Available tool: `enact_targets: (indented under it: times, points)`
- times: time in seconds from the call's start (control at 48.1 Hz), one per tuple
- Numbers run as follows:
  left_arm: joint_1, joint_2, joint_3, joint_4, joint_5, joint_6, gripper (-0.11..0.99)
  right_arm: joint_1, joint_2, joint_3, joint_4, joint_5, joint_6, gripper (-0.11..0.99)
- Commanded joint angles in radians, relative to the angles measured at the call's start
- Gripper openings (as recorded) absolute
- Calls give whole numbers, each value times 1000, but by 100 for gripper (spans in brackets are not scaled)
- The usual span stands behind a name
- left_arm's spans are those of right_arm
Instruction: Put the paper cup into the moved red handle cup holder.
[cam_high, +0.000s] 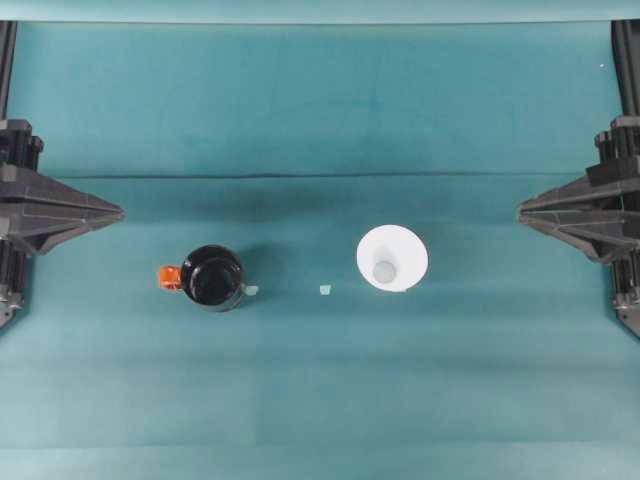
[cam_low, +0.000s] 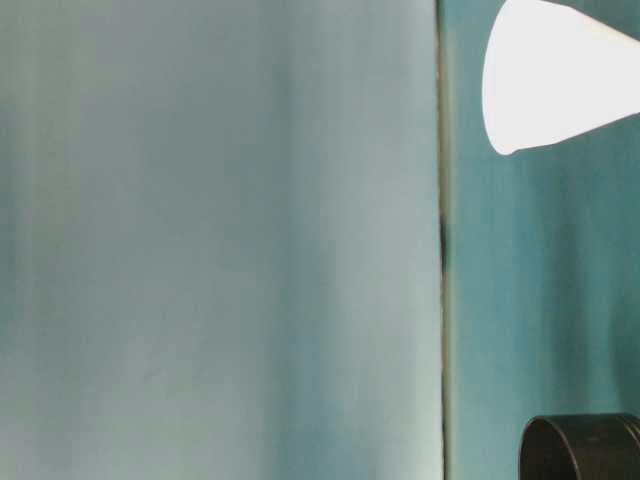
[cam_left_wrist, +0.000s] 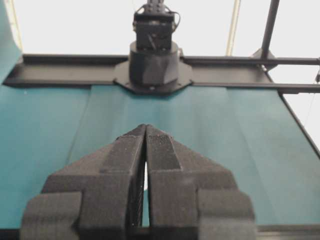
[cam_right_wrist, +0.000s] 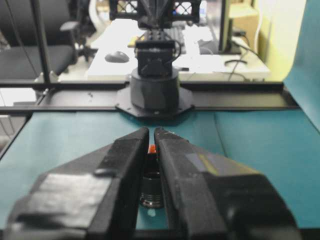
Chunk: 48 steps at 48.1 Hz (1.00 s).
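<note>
The left gripper (cam_left_wrist: 145, 131) had its jaws pressed together on nothing, and the right gripper (cam_right_wrist: 151, 131) had its jaws nearly together, a thin slit between them, also empty. Both were parked at the outer edges of the desk (cam_high: 320, 400), pointing inward.

Well ahead of the right jaws stood the paper cup (cam_high: 392, 258), upright with its mouth up, resting on the desk. Further along the same line, nearer the left jaws though still well apart from them, stood the red handle cup holder (cam_high: 214, 277), its orange handle turned toward the left jaws. Two small pale scraps lay between cup and holder.

The cup looked light and thin, so a hard pinch might crush its rim, and an off-centre approach could tip it. Its taper might also let it slide from the jaws during the carry.

The right wrist view showed the holder through the slit between the jaws; the overhead view showed the gap between cup and holder. The table-level view showed the cup's flaring side wall.
</note>
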Motion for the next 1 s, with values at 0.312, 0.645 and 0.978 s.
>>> enact_targets:
  times: [0.312, 0.645, 0.978]
  points:
    - [-9, 21, -67, 12, 144, -3, 3, 5, -17, -35, 31, 215, 49, -11]
    - [-21, 48, -89, 12, 321, -103, 3, 2, -57, -43, 32, 319, 60, -11]
    - [-37, 75, -149, 12, 658, -114, 3, -5, -55, -44, 32, 442, 109, -11]
